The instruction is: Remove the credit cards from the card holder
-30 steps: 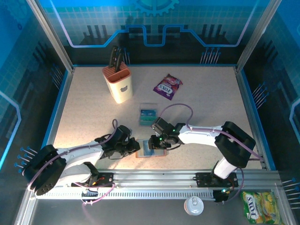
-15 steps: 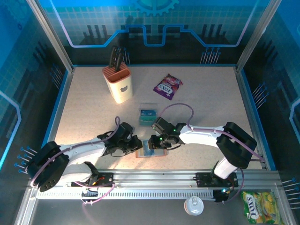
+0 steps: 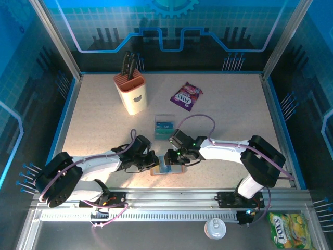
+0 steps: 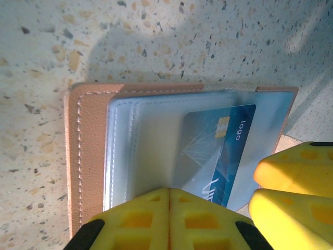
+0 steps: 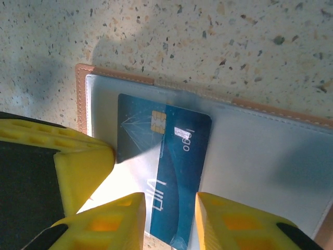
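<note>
near the front edge of the speckled table (image 3: 234, 114), the tan leather card holder (image 4: 88, 156) lay open, a blue credit card (image 5: 166, 156) partly tucked in its clear sleeve. the left gripper (image 4: 169, 200) was closed tight, its yellow fingertips meeting at the sleeve's near edge. the right gripper (image 5: 170, 203) stood partly open with the card's end in the gap; whether it actually clamped the card was unclear
</note>
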You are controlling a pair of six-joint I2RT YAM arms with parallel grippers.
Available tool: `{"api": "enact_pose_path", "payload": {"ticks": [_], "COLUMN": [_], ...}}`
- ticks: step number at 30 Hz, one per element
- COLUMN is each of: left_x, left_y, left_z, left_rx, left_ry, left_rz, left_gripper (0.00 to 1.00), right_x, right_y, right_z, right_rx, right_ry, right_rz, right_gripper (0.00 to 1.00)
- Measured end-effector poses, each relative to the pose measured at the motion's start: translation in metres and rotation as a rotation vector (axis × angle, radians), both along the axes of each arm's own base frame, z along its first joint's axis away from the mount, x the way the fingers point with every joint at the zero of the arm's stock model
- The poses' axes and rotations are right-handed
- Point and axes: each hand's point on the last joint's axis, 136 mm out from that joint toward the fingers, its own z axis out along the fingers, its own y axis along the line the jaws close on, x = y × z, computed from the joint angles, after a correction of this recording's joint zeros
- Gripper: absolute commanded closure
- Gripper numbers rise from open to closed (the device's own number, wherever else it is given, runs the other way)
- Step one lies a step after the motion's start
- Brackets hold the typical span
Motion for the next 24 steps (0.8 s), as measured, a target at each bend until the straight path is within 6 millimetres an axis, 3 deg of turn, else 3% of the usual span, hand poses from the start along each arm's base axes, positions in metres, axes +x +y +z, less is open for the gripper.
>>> {"api": "enact_pose_path", "payload": {"ticks": [24], "left_x": [0.003], "left_y": [-0.003], "left_z": [-0.002], "left_rx": [-0.005], "left_ry": [-0.003], "left_rz": [-0.001], "left_gripper": [0.92], "right_x": [0.003], "right_y": [0.001], "right_z": [-0.010], "right_rx": [0.036], "right_ry": [0.036], "right_rz": [-0.005], "right_gripper": [0.68]}}
